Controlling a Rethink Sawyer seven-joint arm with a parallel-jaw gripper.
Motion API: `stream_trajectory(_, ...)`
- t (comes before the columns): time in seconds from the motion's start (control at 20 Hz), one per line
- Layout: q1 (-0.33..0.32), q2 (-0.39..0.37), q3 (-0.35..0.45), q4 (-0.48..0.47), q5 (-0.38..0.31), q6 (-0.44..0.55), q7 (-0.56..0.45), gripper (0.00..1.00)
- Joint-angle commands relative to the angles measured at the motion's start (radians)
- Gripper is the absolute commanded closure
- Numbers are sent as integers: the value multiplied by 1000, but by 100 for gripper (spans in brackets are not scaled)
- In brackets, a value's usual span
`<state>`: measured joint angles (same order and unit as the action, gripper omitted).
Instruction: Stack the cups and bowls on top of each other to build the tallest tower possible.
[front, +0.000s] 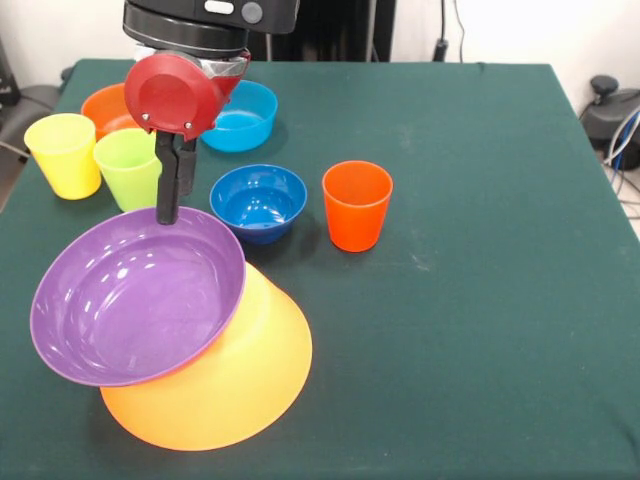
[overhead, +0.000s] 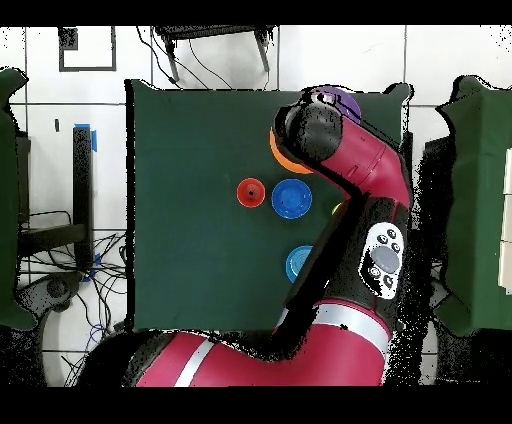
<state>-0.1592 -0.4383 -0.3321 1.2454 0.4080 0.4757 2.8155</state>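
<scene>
Purple bowl (front: 135, 298), yellow-orange bowl (front: 235, 385), dark blue bowl (front: 258, 200), orange-red cup (front: 356, 204), green table (front: 480, 250)

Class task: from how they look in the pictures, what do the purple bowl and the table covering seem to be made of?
Purple bowl: probably hard plastic with a glossy finish; bright window-like highlights sit on its smooth inner surface. Table covering: likely a matte green cloth or felt; it shows no shine, only faint scuffs, though the weave cannot be made out.
</scene>
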Motion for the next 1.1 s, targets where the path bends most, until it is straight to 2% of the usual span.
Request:
stream_trajectory(0.05,-31,43,158,82,-72,-56,-66,0)
stream_trajectory(0.6,-42,74,168,55,-81,-88,-57,0)
stream_trajectory(1.1,-45,82,198,126,-85,-180,-30,0)
